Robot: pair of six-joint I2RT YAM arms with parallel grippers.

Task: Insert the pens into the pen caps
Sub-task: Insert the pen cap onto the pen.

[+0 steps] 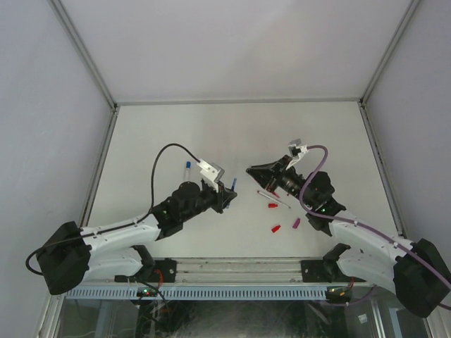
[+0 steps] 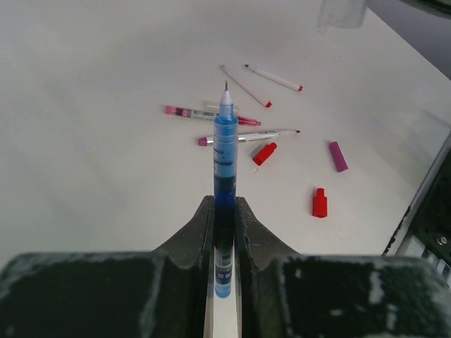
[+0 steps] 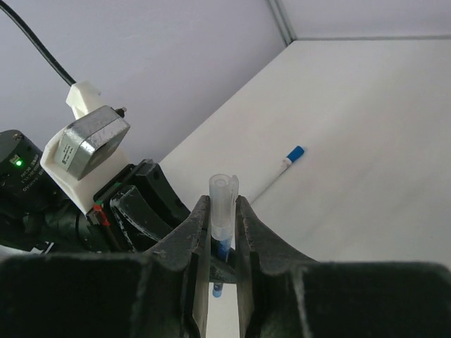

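White tabletop (image 1: 176, 127): pens (image 2: 246, 137) beside loose caps (image 2: 319, 202)

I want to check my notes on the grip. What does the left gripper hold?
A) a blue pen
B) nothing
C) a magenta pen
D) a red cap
A: in the left wrist view, the left gripper is shut on a blue pen, whose thin tip points away from the jaws.
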